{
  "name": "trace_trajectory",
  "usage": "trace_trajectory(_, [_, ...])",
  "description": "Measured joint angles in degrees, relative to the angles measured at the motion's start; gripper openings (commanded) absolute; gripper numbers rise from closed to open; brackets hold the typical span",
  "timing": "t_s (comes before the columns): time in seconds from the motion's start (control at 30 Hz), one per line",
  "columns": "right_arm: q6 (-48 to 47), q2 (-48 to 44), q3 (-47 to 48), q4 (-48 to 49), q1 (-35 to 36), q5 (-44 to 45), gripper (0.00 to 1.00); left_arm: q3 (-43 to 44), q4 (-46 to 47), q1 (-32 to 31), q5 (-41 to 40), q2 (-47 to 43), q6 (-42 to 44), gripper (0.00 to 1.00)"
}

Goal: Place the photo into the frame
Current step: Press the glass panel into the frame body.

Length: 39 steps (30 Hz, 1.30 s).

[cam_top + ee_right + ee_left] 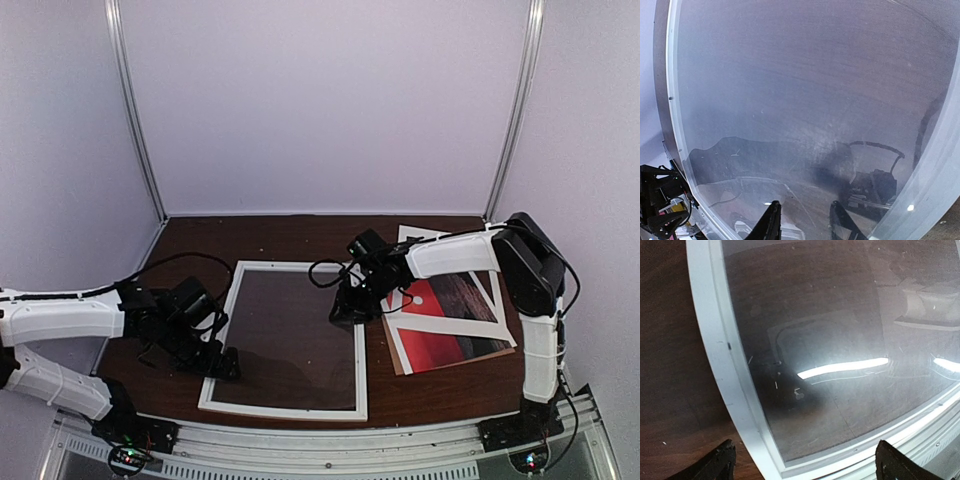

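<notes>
The white frame (285,409) lies flat in the middle of the table with a clear sheet (290,335) inside it. The red sunset photo (437,338) lies to its right, partly under a white paper mat (497,305). My left gripper (222,362) is open over the frame's near left corner; its fingertips (720,462) straddle the white rim (705,330). My right gripper (345,310) is open just above the clear sheet (805,90) near the frame's right edge, with nothing between its fingers (771,222). The frame's rim (673,100) curves along the left of the right wrist view.
A brown backing board (400,366) pokes out under the photo. The dark wooden table (290,235) ends at white walls behind and on both sides, and at a metal rail (330,450) in front. A black cable loops beside the right gripper.
</notes>
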Motion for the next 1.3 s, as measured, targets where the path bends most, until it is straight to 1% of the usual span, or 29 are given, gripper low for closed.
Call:
trace_trajectory(0.4, [-0.1, 0.2, 0.0, 0.0, 0.0, 0.0, 0.34, 0.2, 1.2, -6.0, 0.3, 4.9, -2.6, 0.98])
trace_trajectory(0.77, [-0.2, 0.2, 0.0, 0.0, 0.0, 0.0, 0.34, 0.8, 1.3, -7.0, 0.0, 5.9, -2.8, 0.98])
trace_trajectory(0.97, [-0.2, 0.2, 0.0, 0.0, 0.0, 0.0, 0.34, 1.1, 2.5, -8.9, 1.2, 8.5, -2.7, 0.98])
trace_trajectory(1.3, [-0.2, 0.2, 0.0, 0.0, 0.0, 0.0, 0.34, 1.3, 3.0, -9.6, 1.9, 9.0, -2.7, 0.98])
